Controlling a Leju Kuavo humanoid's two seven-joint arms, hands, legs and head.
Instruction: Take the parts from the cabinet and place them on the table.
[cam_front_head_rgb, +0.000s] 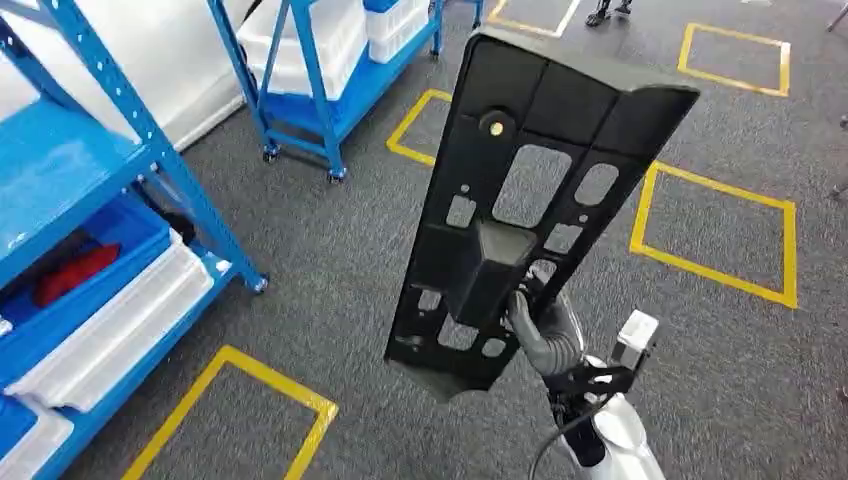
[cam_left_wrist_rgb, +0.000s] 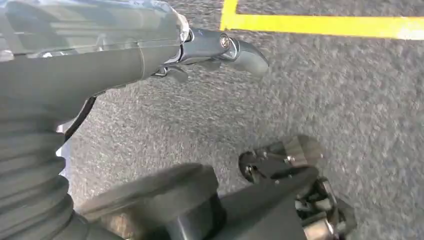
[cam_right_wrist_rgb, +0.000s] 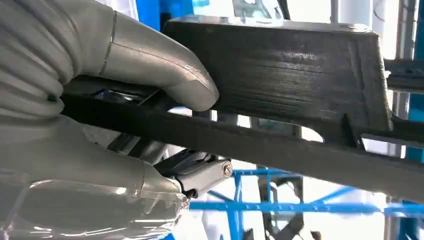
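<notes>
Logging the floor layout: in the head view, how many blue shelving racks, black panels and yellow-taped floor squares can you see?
Blue shelving racks: 3
Black panel, held by the right hand: 1
Yellow floor squares, whole or partly showing: 5
Total: 9

Grey carpet floor (cam_front_head_rgb: 330, 290) with yellow tape squares (cam_front_head_rgb: 715, 235), blue wheeled shelving racks (cam_front_head_rgb: 330, 95) standing on it

The black panel (cam_front_head_rgb: 530, 215) covers most of the right robot hand (cam_front_head_rgb: 545, 325) in the head view, so just a grey thumb curls out below its raised block. In the right wrist view the panel runs past the far edge, its end cut off, and the fingers (cam_right_wrist_rgb: 200, 175) behind it are largely hidden. The left robot hand (cam_left_wrist_rgb: 220, 47) is partly blurred, its fingers cut short by the cover (cam_left_wrist_rgb: 75, 55).
</notes>
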